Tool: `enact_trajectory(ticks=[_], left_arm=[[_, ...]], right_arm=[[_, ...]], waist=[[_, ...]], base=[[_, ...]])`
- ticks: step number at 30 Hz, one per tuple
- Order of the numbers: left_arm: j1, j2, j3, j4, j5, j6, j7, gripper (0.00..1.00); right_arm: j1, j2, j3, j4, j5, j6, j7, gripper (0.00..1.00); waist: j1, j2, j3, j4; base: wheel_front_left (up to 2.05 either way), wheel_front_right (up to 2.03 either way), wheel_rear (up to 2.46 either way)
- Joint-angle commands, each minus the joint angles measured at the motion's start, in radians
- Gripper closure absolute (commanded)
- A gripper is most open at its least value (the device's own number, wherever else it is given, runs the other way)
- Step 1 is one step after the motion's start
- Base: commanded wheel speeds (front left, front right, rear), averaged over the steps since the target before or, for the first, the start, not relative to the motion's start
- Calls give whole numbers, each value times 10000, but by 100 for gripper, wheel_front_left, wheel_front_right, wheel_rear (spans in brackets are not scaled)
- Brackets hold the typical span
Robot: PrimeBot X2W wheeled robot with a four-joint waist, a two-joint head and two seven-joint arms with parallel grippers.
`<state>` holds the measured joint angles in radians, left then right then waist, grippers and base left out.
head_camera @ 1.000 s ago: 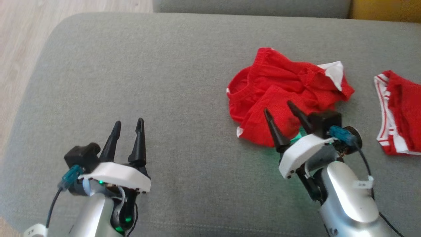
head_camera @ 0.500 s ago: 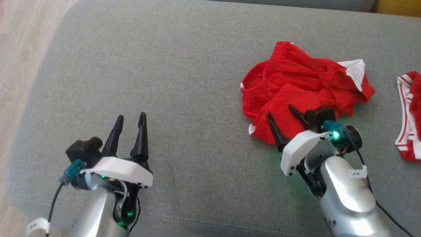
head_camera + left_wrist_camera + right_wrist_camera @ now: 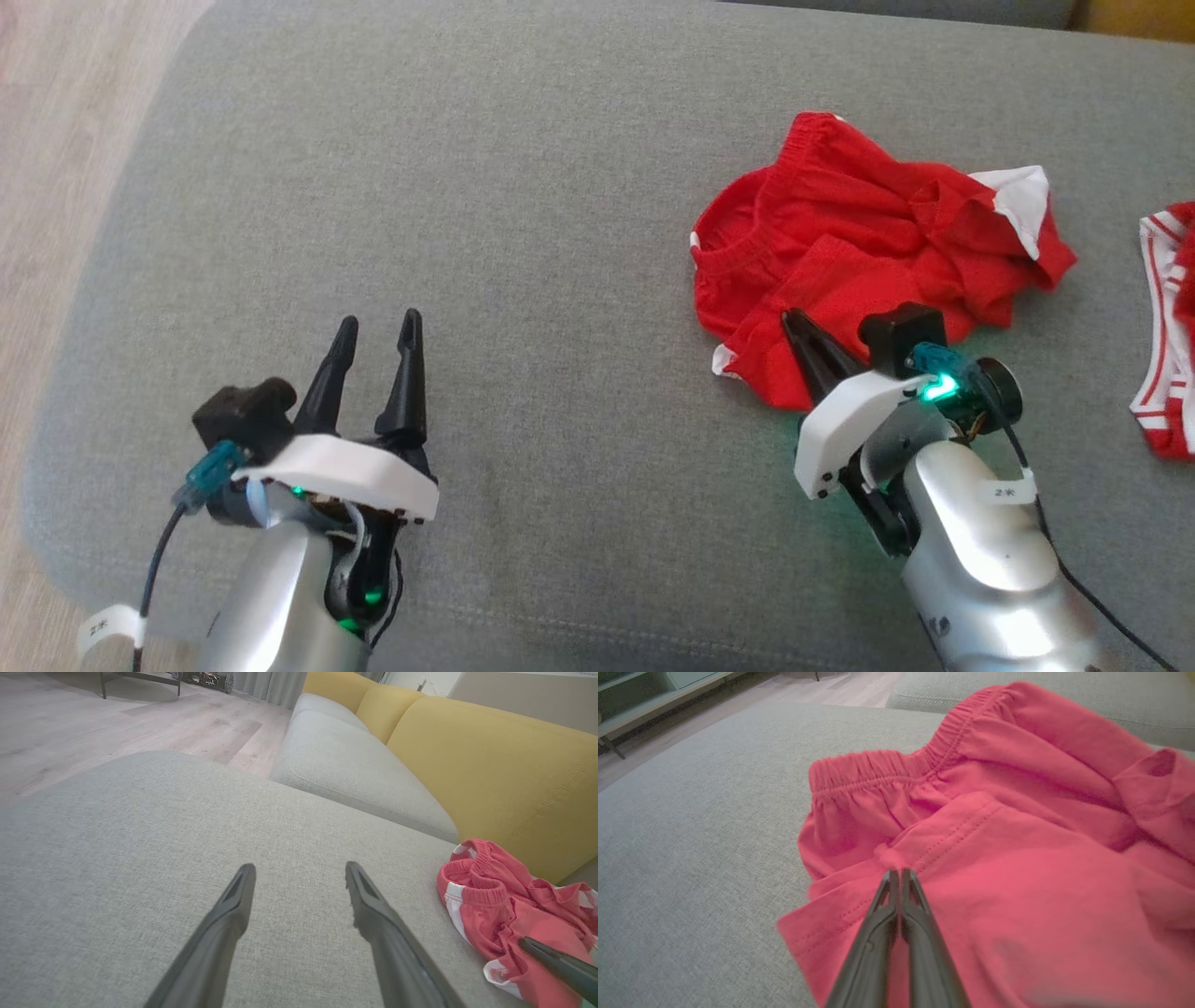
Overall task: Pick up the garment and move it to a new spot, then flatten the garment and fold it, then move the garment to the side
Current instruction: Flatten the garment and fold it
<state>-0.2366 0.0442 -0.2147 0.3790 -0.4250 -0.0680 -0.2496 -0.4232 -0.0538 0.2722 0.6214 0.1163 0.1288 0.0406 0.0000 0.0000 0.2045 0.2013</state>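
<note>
The garment (image 3: 868, 233) is a pair of red shorts with white trim, lying crumpled on the grey sofa cushion (image 3: 467, 187) at the right. My right gripper (image 3: 795, 322) rests on its near leg, shut, with a small pinch of red fabric at the fingertips (image 3: 896, 873). The right wrist view shows the garment (image 3: 1017, 835) close up with its elastic waistband. My left gripper (image 3: 378, 322) hovers open over bare cushion at the lower left, well apart from the shorts. In the left wrist view its fingers (image 3: 299, 872) stand spread, with the garment (image 3: 495, 905) to the right.
A second red garment with white stripes (image 3: 1172, 327) lies at the right edge. A yellow backrest (image 3: 490, 765) rises behind the cushion. Wooden floor (image 3: 56, 140) lies beyond the cushion's left edge. My right gripper's finger (image 3: 556, 963) shows in the left wrist view.
My right gripper's fingers have closed together on the near leg of the shorts. The head camera has shifted slightly. The left gripper has kept its place and stays open.
</note>
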Motion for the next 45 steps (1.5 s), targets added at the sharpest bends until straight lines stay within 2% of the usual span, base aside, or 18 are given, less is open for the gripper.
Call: enact_trajectory(ticks=[1,8,14,21,24,26,30,31,32,39,42,45], left_arm=[[-356,64,347,-266,33,-31,-122,0],[-228,62,335,-237,-49,7,-122,0],[-55,62,266,-302,-111,94,-122,0],[170,61,461,-421,-126,158,-122,0],[281,61,582,-471,-62,145,-122,0],[337,61,675,-497,-36,141,-122,0],[351,61,690,-518,32,96,-122,0],[345,61,685,-523,39,88,-122,0],[339,61,682,-527,42,85,-122,0],[262,61,690,-499,117,46,-122,0],[250,61,668,-477,128,24,-122,0],[240,61,625,-458,131,7,-122,0]], right_arm=[[-381,36,151,-259,72,19,-219,100],[-362,36,183,-492,226,19,-790,100],[-454,36,144,-1442,753,19,-1265,100],[348,36,-1189,-2854,1264,19,-1147,100],[1417,36,-2338,-3612,1808,19,-945,100],[1980,36,-2749,-3755,2364,19,-788,100],[2804,36,-3401,-3536,2761,19,-672,100],[2909,36,-3591,-3325,2879,19,-632,29],[2960,36,-3700,-3108,2899,19,-577,0],[2740,36,-4001,-2442,2197,19,-863,0],[2779,36,-4061,-2580,1946,19,-1045,0],[3049,36,-3710,-3062,1977,19,-1241,0]], waist=[[0,0,-59,-44],[0,0,-363,-250],[0,0,-806,-533],[0,0,-1083,-1175],[0,0,-1176,-1716],[0,0,-1198,-2032],[0,0,-1166,-2567],[0,0,-1169,-2686],[0,0,-1167,-2797],[0,0,-1138,-3309],[0,0,-1143,-3391],[0,0,-1158,-3415]], base=[[0,0,0],[0,0,0],[0,0,0],[0,0,0],[0,0,0],[0,0,0],[0,0,0],[0,0,0],[0,0,0],[0,0,0],[0,0,0],[0,0,0]])
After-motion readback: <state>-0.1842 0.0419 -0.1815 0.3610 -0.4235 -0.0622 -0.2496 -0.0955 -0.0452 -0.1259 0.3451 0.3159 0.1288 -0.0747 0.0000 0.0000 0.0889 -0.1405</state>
